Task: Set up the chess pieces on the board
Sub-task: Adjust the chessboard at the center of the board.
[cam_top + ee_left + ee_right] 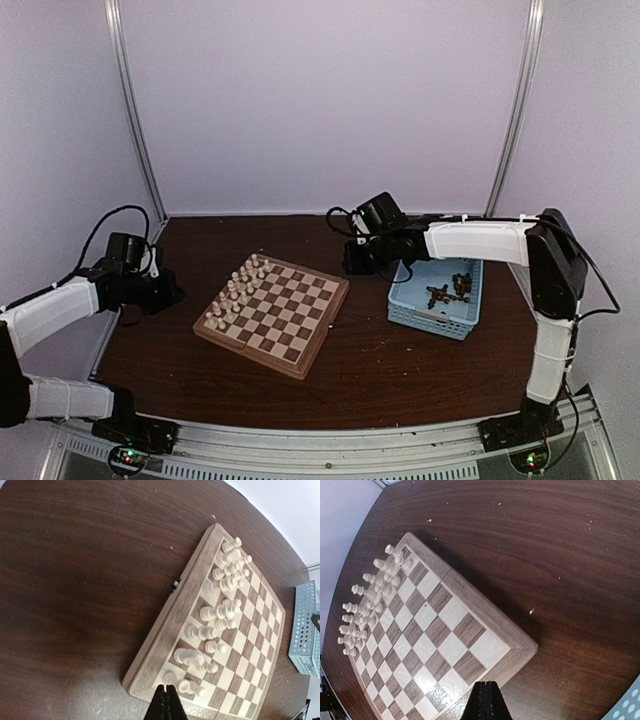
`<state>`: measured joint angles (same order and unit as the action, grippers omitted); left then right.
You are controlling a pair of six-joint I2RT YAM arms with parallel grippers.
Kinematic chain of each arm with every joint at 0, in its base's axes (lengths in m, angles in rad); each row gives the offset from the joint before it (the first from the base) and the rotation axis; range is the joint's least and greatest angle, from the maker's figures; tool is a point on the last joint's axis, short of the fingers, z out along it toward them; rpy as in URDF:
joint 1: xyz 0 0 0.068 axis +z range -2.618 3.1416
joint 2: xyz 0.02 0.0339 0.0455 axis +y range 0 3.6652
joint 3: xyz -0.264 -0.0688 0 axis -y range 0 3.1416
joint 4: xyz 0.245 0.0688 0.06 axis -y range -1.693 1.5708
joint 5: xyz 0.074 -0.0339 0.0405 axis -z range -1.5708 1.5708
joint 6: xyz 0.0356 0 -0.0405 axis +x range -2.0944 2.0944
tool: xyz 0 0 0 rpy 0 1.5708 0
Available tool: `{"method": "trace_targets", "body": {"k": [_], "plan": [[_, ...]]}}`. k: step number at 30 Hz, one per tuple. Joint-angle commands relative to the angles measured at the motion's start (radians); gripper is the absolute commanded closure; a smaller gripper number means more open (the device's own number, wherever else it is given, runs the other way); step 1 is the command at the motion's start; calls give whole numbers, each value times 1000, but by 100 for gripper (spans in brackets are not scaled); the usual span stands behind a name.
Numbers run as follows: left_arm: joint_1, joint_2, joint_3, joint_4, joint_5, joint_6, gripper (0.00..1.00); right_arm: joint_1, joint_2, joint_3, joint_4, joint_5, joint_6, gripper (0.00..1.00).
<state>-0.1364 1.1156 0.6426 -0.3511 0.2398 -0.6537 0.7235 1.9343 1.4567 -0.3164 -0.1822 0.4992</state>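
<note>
Your light blue lattice plastic basket point(425, 318) sits toward the right edge of the dark brown wooden bench point(380, 375). It holds a small heap of dark brown wooden chess pieces point(452, 288). The square checkered wooden board point(285, 320) lies askew at the bench's middle, with the cream wooden chess pieces point(238, 290) standing in two rows along its left edge. Your left pincer point(166, 690), by the bench's left edge, and right pincer point(485, 686), between board and basket, are both closed and empty.

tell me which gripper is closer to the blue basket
Right. The right gripper sits beside the far corner of the basket; the left gripper is on the other side of the board.
</note>
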Motion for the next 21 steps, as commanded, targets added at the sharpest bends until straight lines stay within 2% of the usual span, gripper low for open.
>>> {"method": "trace_targets", "body": {"k": [1,6,9,21], "plan": [[-4,-99,-79,-70,94,-50,100,-39,91,106,-41,-49,-29,100],[-26,-133,-165,-69,140,-101,100,-76,190,207,-102,-55,-54,100],[-31,-125,-215,-12,196,-117,100,-81,229,240,-107,-60,-76,100],[-39,45,-274,172,246,-130,100,-82,334,308,-166,-33,-91,100]]}}
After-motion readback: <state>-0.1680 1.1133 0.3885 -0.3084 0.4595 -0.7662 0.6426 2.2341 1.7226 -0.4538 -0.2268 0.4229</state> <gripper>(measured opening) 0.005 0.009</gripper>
